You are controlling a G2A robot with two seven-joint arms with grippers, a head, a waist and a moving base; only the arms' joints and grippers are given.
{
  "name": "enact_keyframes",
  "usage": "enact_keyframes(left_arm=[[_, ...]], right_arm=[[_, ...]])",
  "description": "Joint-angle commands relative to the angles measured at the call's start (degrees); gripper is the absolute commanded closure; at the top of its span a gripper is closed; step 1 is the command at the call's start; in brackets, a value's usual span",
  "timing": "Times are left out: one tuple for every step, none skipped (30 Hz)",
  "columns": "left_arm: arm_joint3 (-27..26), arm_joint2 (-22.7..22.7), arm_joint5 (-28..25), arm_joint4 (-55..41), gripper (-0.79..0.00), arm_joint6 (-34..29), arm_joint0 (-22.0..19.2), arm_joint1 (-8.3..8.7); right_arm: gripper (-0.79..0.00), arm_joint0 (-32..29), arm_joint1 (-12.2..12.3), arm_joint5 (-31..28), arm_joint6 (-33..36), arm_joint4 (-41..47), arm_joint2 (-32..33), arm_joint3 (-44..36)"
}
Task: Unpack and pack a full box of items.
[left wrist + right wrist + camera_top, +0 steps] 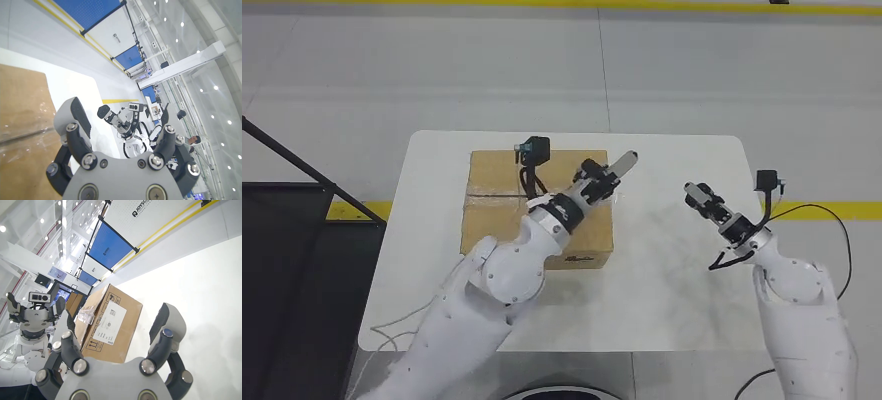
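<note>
- The brown cardboard box (492, 190), taped shut, sits on the rounded white table (672, 290), with bare tabletop beyond the box's right side.
- The left arm hides part of the box top.
- The left gripper (608, 174) hangs above the box's right edge, fingers apart.
- The right gripper (697, 192) is well apart from the box, fingers also spread.

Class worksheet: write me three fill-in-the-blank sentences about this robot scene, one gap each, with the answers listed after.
The brown cardboard box is sealed along its top seam with clear ___.
It rests on a rounded-corner table coloured ___.
The left gripper and the right gripper both have their jaws ___.
Missing words: tape, white, open.
</note>
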Motion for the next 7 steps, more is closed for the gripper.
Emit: enact_keyframes(left_arm=[[-6.89,-5.4,-2.25,1.17,-0.785,0.16,5.85,0.95],[-9.42,-7.83,-3.53,1.81,-0.785,0.55,8.45,1.34],[-11.68,-10.13,-5.01,2.51,-0.785,0.93,11.0,1.7],[-13.68,-12.38,-6.58,2.91,-0.785,1.32,13.49,2.01],[-15.37,-14.67,-8.21,2.88,-0.785,1.92,15.91,2.27],[-16.8,-17.0,-9.88,3.03,-0.785,2.54,18.23,2.51],[-18.04,-19.29,-11.65,2.92,-0.785,3.14,20.51,2.72]], right_arm=[[-0.785,0.6,0.2,-0.62,2.35,2.62,0.16,0.75],[-0.785,0.66,0.34,-1.61,3.38,3.94,0.58,1.35],[-0.785,0.65,0.48,-2.16,3.91,5.11,1.11,2.0],[-0.785,0.58,0.56,-3.24,5.21,7.32,1.19,2.34],[-0.785,0.48,0.64,-4.69,7.25,10.47,1.3,2.85],[-0.785,0.35,0.76,-5.96,8.95,13.54,1.72,3.73],[-0.785,0.19,0.87,-6.77,10.78,16.61,1.96,4.61]])
